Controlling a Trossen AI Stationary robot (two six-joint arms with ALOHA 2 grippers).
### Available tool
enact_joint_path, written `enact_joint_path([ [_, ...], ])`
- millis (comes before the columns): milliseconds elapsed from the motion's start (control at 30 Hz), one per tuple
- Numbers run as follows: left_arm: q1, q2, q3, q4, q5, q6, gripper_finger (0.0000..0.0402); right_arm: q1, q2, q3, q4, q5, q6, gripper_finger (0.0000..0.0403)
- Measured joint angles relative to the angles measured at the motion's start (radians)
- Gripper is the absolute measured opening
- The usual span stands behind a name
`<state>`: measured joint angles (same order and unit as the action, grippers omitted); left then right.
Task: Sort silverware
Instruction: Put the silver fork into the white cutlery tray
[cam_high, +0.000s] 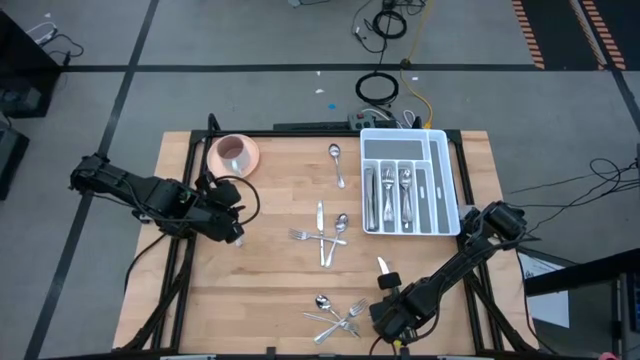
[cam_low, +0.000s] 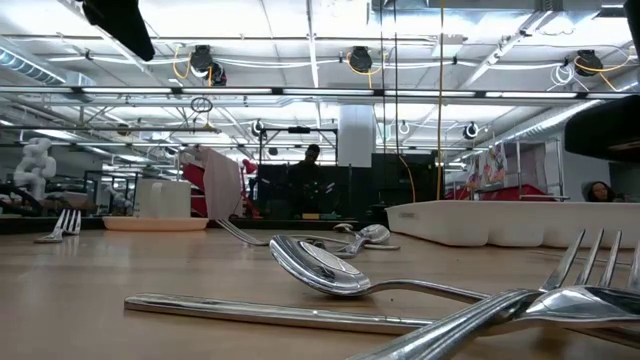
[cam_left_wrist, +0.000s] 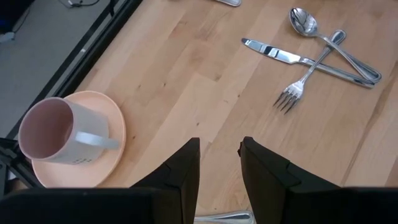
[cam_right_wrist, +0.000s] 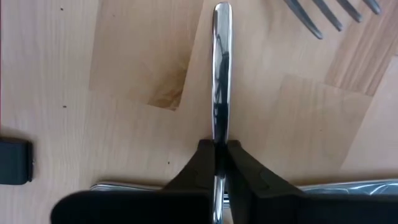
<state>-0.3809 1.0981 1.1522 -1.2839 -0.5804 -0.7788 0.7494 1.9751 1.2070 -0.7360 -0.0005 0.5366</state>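
Silverware lies in groups on the wooden table: a knife, fork and spoon crossed mid-table (cam_high: 325, 237), a spoon and forks near the near edge (cam_high: 337, 316), and a lone spoon (cam_high: 337, 160). More pieces lie in the white divided tray (cam_high: 410, 180). My right gripper (cam_high: 388, 284) is shut on one slim silver piece (cam_right_wrist: 221, 68) beside the near pile. My left gripper (cam_left_wrist: 219, 163) hovers open at the table's left, near the pink cup on its saucer (cam_left_wrist: 68, 140). A shiny bit (cam_left_wrist: 217, 216) shows between its finger bases; what it is I cannot tell. My right gripper pinches the slim silver piece between its two fingers (cam_right_wrist: 202, 163), which lie along its length. The rounded free end (cam_right_wrist: 221, 9) sticks out ahead of the fingertips, toward the table's left side. Whether the piece is lifted clear of the wood I cannot tell.
The tray stands at the table's far right, the cup and saucer (cam_high: 235, 153) at the far left. Fork tines (cam_right_wrist: 329, 15) lie just beyond the held piece, and another silver piece (cam_right_wrist: 348, 185) runs crosswise under the right gripper. Bare wood stretches between the left gripper and the middle group.
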Motion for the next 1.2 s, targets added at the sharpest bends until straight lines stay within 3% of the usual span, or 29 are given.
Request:
enact_joint_path([
  [667, 0.000, 0.000, 0.000, 0.000, -0.007, 0.007, 0.0121, 0.001, -0.007, 0.226, -0.354, -0.001, -0.057, 0.0000],
  [900, 0.000, 0.000, 0.000, 0.000, -0.008, 0.001, 0.0121, -0.001, -0.170, 0.232, -0.496, 0.074, -0.113, 0.0000],
  [1200, 0.000, 0.000, 0.000, 0.004, -0.008, -0.002, 0.0121, -0.100, -0.518, 0.234, -0.808, 0.174, -0.122, 0.0000],
])
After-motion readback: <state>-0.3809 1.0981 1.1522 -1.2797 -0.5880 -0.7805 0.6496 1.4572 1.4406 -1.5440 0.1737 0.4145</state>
